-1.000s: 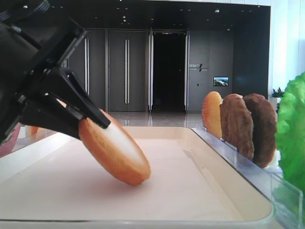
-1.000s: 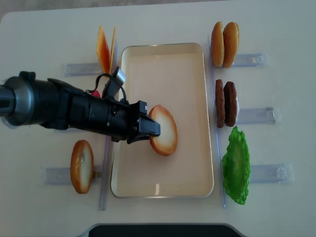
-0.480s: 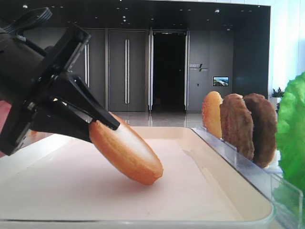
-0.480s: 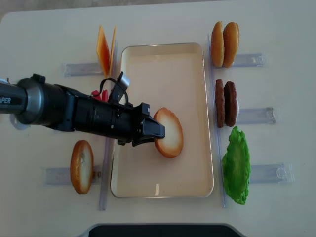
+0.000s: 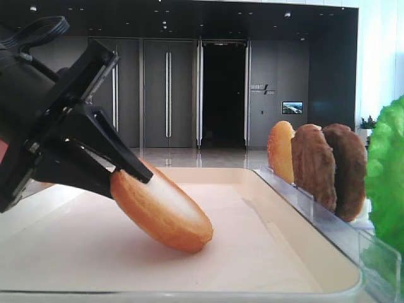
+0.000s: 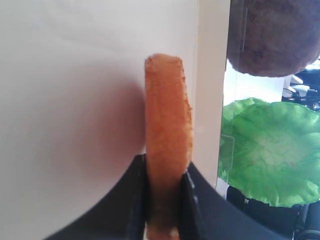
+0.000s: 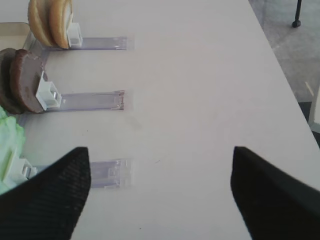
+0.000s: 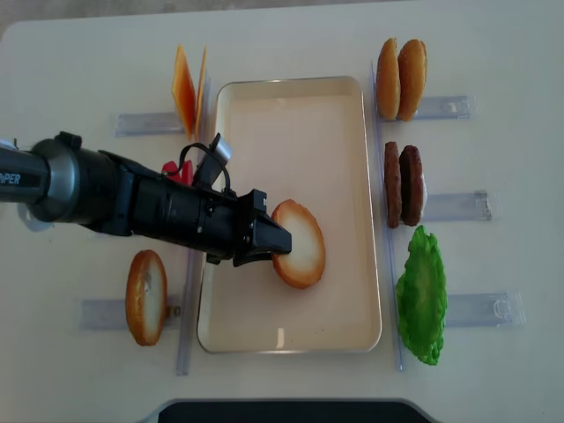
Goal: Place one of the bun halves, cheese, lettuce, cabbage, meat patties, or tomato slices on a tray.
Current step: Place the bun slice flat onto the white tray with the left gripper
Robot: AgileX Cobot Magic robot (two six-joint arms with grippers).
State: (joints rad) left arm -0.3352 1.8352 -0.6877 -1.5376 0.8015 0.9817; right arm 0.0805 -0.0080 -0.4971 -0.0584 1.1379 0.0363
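Risk: our left end effector (image 8: 269, 240) pinches the round golden-brown bun half (image 8: 298, 256), tilted, lower edge touching the cream-white rimmed tray (image 8: 291, 339) near its middle; releasing now, we judge it could roll.

Left arm (image 8: 115, 198) matte black, cylindrical; looped black cable; wedge-shaped jaws.

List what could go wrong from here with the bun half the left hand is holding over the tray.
1. The bun half is tilted, with only its lower edge on the tray. If the left hand lets go now, it may flop pale face up or roll.
2. The hand grips only the bun's rim, so pulling away could drag it.
3. It sits near the tray's middle, away from the meat patties.
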